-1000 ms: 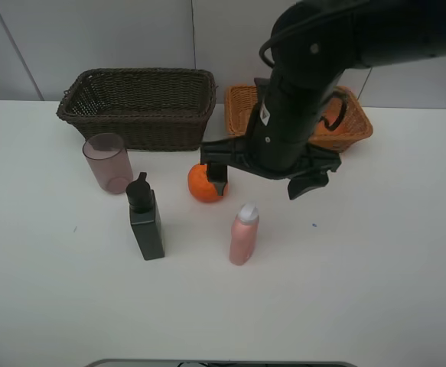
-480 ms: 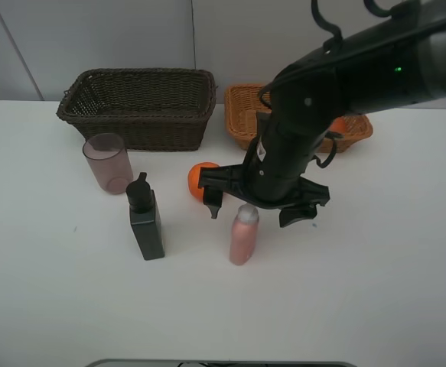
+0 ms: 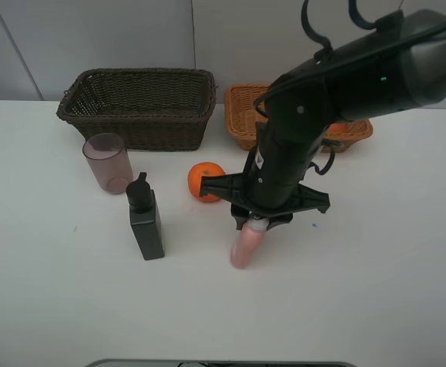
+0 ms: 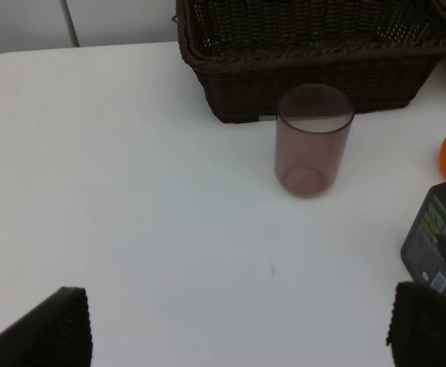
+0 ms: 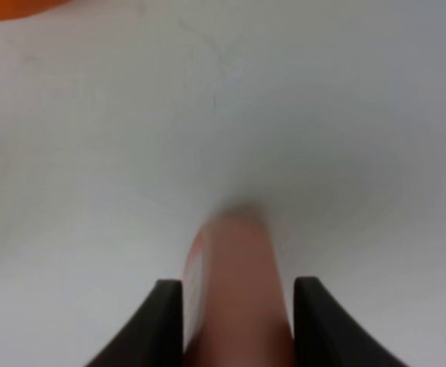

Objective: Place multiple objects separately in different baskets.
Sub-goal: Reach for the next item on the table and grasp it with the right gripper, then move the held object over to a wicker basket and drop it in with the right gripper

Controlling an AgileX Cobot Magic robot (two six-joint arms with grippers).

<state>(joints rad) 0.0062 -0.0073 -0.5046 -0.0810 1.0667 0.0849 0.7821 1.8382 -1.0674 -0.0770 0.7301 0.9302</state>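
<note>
The dark basket (image 3: 138,107) lies behind and left of the bottle (image 3: 242,251), near upright on the table (image 3: 360,290) — lift along its axis first. Your right gripper (image 3: 259,223) clamps its top from above; the left gripper (image 4: 242,329) hangs spread, empty.

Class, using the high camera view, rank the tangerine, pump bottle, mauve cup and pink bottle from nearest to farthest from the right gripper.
1. The pink bottle, clamped in the right gripper.
2. The tangerine, just to its left.
3. The pump bottle, farther left.
4. The mauve cup, farthest left.
</note>
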